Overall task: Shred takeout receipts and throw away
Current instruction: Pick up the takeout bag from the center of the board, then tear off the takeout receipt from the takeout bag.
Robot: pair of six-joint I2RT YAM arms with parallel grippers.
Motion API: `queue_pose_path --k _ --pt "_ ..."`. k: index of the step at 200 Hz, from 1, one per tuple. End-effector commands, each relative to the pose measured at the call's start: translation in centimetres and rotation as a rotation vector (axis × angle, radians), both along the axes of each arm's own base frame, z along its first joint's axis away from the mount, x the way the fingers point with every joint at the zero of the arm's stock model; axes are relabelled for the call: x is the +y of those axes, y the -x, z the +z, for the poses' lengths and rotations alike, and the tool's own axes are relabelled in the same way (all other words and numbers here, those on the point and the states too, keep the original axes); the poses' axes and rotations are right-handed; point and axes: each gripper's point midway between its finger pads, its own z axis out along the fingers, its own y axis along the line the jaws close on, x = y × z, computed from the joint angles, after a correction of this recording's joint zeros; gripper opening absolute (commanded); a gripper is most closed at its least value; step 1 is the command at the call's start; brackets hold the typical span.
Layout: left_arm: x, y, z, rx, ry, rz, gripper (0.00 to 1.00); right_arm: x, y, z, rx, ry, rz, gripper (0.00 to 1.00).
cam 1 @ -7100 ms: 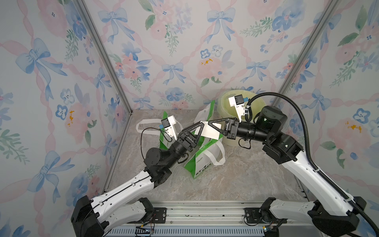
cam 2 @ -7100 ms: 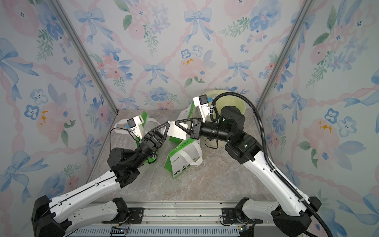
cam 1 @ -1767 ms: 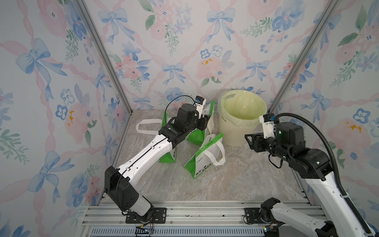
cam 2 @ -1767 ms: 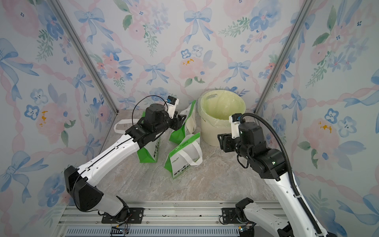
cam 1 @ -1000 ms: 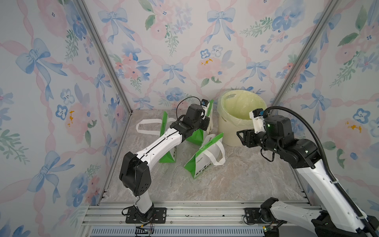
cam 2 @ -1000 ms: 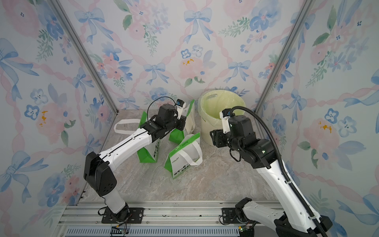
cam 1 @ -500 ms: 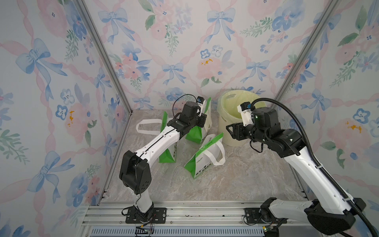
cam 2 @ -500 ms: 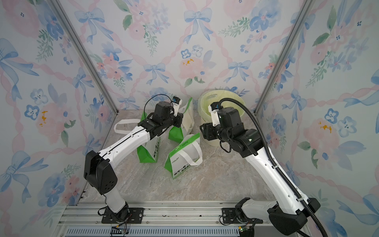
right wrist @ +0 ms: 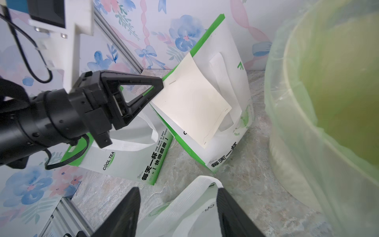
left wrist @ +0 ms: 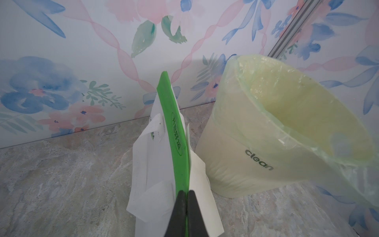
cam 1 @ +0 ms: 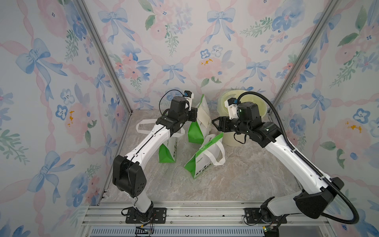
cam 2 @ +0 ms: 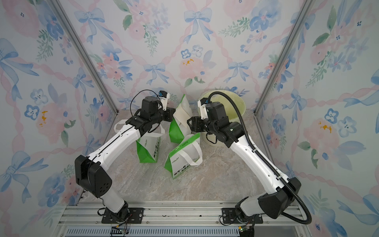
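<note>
With the left gripper (left wrist: 186, 197) pinched shut on the upper corner of the cream receipt (right wrist: 190, 102) — stapled flat against the upright green-and-white takeout bag (right wrist: 231, 51) at twelve o'clock, green rim seemingly caught in the same pinch — hold steady and avoid yanking. Bring the right gripper (right wrist: 177, 195), jaws apart and empty, in from three o'clock onto the sheet's free lower corner, close firmly, then pull away from the staple for a clean rip. Drop the pieces into the lined waste bin (right wrist: 287, 123) at one o'clock, just beside the bag.
</note>
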Motion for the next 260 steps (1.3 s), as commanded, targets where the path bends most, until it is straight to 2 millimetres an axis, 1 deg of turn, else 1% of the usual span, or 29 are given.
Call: queue_pose_path --k 1,10,24,39,62,85,107,114,116,119,151,171,190,220,233,260 --pt "0.3 1.5 6.2 -0.103 0.139 -0.032 0.00 1.6 -0.6 2.2 -0.081 -0.029 0.055 0.62" --pt "0.5 1.7 6.8 -0.112 0.149 -0.030 0.00 2.2 -0.6 1.9 -0.140 0.054 0.101 0.63" --pt "0.7 1.9 7.3 -0.121 0.156 -0.025 0.00 2.6 -0.9 0.8 -0.246 0.244 0.169 0.64" --pt "1.0 2.1 7.8 -0.131 0.162 -0.015 0.00 2.6 -1.6 0.2 -0.343 0.398 0.205 0.66" --pt "1.3 2.5 8.6 -0.143 0.175 -0.009 0.00 2.8 -2.7 0.3 -0.463 0.547 0.231 0.68" --pt "1.5 2.9 9.1 -0.151 0.181 -0.007 0.00 3.5 -3.5 -1.2 -0.483 0.656 0.281 0.70" --pt "1.7 3.1 9.6 -0.159 0.188 -0.006 0.00 4.9 -3.9 -1.8 -0.495 0.665 0.315 0.71" --pt "1.6 3.2 9.8 -0.162 0.192 -0.008 0.00 5.2 -3.9 -1.6 -0.507 0.662 0.315 0.72" --pt "1.7 3.2 9.8 -0.162 0.192 -0.008 0.00 5.5 -4.2 -2.4 -0.494 0.670 0.322 0.72" --pt "1.6 3.2 9.8 -0.161 0.193 -0.009 0.00 5.6 -4.4 -2.8 -0.488 0.674 0.323 0.72" --pt "1.6 3.6 10.2 -0.166 0.204 -0.015 0.00 6.4 -5.8 -3.7 -0.483 0.680 0.295 0.74" --pt "1.5 3.8 10.2 -0.165 0.205 -0.022 0.00 6.2 -7.1 -3.6 -0.505 0.704 0.232 0.73" --pt "1.5 3.9 10.0 -0.163 0.199 -0.017 0.00 6.1 -7.7 -2.8 -0.543 0.725 0.194 0.70" --pt "1.7 4.0 9.4 -0.158 0.187 -0.003 0.00 6.3 -7.3 -1.9 -0.595 0.741 0.192 0.69" --pt "1.8 3.9 9.3 -0.157 0.184 0.002 0.00 6.3 -7.0 -1.8 -0.600 0.733 0.202 0.71" --pt "2.0 3.7 9.3 -0.161 0.179 0.014 0.00 6.5 -5.6 -2.7 -0.588 0.698 0.261 0.75"
